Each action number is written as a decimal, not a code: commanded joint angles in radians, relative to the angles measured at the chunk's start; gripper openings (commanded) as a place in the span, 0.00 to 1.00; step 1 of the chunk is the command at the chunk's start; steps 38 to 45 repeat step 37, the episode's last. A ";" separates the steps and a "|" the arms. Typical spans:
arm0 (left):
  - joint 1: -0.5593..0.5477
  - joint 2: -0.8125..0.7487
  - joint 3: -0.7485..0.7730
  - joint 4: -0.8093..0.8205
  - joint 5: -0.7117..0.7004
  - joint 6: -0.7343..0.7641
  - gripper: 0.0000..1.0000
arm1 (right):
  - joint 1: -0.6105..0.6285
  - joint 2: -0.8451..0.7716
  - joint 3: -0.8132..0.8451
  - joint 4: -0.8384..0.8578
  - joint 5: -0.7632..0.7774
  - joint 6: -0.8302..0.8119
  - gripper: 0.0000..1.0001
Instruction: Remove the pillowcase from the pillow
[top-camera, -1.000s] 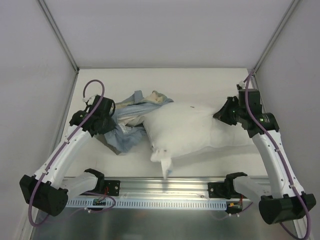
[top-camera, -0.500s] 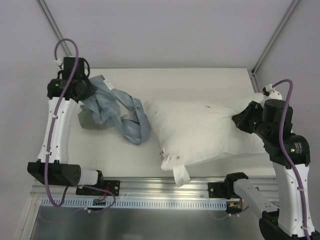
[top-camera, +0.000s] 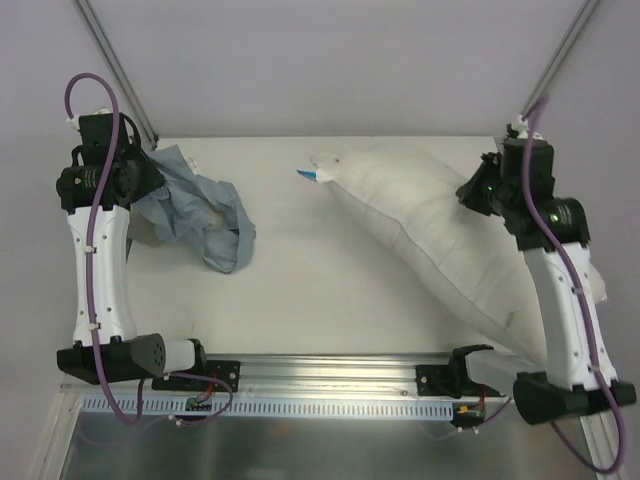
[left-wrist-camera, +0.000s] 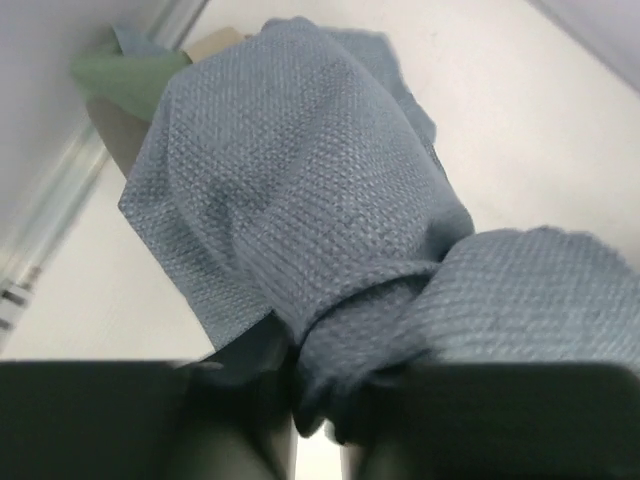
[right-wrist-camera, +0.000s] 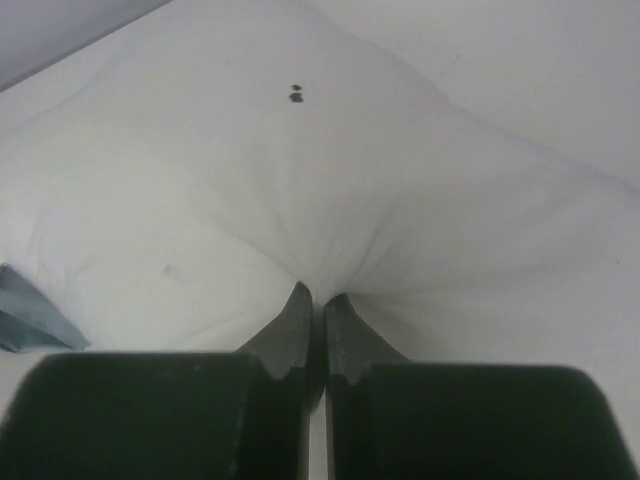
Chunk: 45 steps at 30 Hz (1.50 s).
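The blue-grey pillowcase (top-camera: 195, 205) hangs bunched at the far left, fully apart from the pillow. My left gripper (top-camera: 140, 180) is raised and opening to let go of it. In the left wrist view the pillowcase (left-wrist-camera: 320, 200) drapes from my left gripper (left-wrist-camera: 320, 410), and a green patch shows at the top left. The off-white pillow (top-camera: 440, 240) lies slanted from far centre to near right, with a small tag (top-camera: 310, 173) at its far corner. My right gripper (top-camera: 478, 192) is shut on the pillow's fabric. In the right wrist view the pillow (right-wrist-camera: 250, 170) puckers into my right gripper (right-wrist-camera: 318, 300).
The white table (top-camera: 300, 290) is walled by grey panels on the left, back and right. A metal rail (top-camera: 330, 385) carrying both arm bases runs along the near edge. The pillow's near end overhangs the rail at the right.
My left gripper pulled the pillowcase further left and up, away from the pillow. My right gripper lifted and swung the pillow, which now slants towards the right side with its tag corner at the far centre.
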<state>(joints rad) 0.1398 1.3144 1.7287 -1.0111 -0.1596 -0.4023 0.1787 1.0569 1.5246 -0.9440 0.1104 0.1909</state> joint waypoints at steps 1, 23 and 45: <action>0.018 -0.052 0.002 -0.020 0.008 0.055 0.36 | -0.005 0.217 0.112 0.323 -0.021 -0.048 0.01; -0.092 -0.130 -0.024 0.043 0.460 0.123 0.99 | -0.002 0.134 -0.032 0.160 -0.055 -0.156 1.00; -0.117 -0.179 -0.129 0.120 0.574 0.106 0.99 | -0.002 -0.014 -0.156 0.148 0.060 -0.183 0.99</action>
